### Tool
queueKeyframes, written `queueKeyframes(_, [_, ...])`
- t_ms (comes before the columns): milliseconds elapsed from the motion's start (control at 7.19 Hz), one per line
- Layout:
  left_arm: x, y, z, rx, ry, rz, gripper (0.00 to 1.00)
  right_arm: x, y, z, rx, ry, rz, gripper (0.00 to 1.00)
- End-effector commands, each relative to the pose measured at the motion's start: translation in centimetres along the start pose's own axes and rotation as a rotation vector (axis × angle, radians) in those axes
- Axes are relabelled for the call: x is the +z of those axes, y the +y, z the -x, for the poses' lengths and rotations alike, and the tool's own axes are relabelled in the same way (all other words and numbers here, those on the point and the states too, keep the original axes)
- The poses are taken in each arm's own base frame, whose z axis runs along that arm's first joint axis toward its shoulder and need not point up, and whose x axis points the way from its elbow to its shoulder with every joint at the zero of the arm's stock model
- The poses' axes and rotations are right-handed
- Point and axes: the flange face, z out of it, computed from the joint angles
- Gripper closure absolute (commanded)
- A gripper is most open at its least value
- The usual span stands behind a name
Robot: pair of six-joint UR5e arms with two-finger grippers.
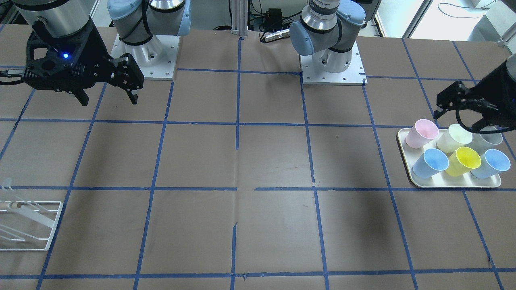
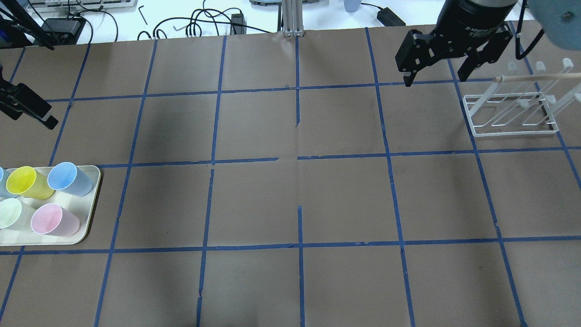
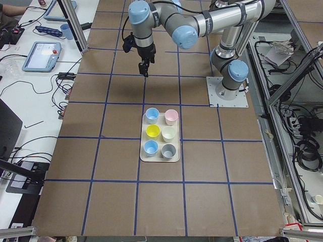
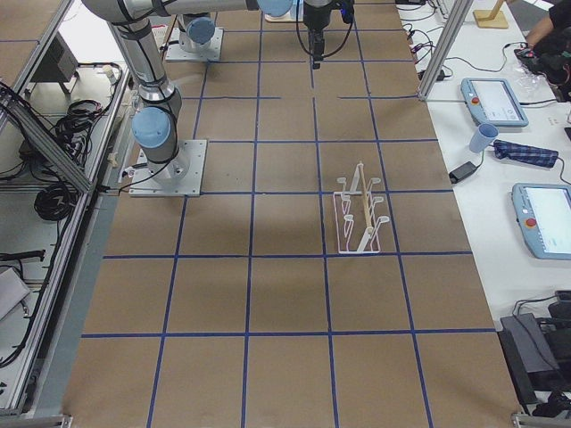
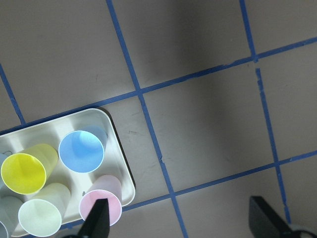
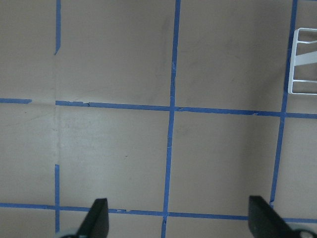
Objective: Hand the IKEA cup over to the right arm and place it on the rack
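Two pale blue IKEA cups (image 1: pixel 431 163) (image 1: pixel 492 163) stand on a cream tray (image 1: pixel 455 184) with pink, pale green, yellow and grey cups. One blue cup (image 5: pixel 81 151) shows in the left wrist view and overhead (image 2: pixel 68 178). My left gripper (image 1: pixel 455 119) hangs open and empty high up beside the tray, toward the table's middle, touching no cup. My right gripper (image 1: pixel 109 100) is open and empty in the air, near the white wire rack (image 2: pixel 513 109) and apart from it (image 2: pixel 435 79). The rack also shows in the front view (image 1: pixel 28 225).
The brown table has a blue tape grid. The two arm bases (image 1: pixel 145 52) (image 1: pixel 332 60) are bolted at the robot side. A corner of the rack (image 6: pixel 304 62) shows in the right wrist view. Cables and gear lie beyond the far edge (image 2: pixel 195 22).
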Motion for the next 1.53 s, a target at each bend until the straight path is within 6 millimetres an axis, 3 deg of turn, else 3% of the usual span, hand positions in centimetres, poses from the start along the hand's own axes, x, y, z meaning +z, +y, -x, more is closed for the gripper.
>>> queueKeyframes(0, [5.5, 0.5, 6.7, 0.085, -0.006, -0.012, 0.0, -0.1, 0.0, 0.0, 0.0, 0.0, -0.002, 0.0])
queueKeyframes(417, [11.5, 0.4, 12.3, 0.127, 0.014, -0.007, 0.0, 0.1, 0.0, 0.0, 0.0, -0.002, 0.001, 0.0])
queueKeyframes(695, [14.0, -0.1, 13.7, 0.179, 0.011, -0.006, 0.0, 0.1, 0.0, -0.1, 0.002, -0.002, 0.003, 0.0])
queueKeyframes(1113, [18.2, -0.1, 13.5, 0.241, -0.015, -0.01, 0.0, 0.1, 0.0, -0.1, 0.002, -0.002, 0.004, 0.0])
queueKeyframes(1391, [19.8, 0.5, 12.7, 0.249, 0.014, 0.007, 0.0, 0.1, 0.0, 0.0, 0.0, 0.0, 0.001, 0.0])
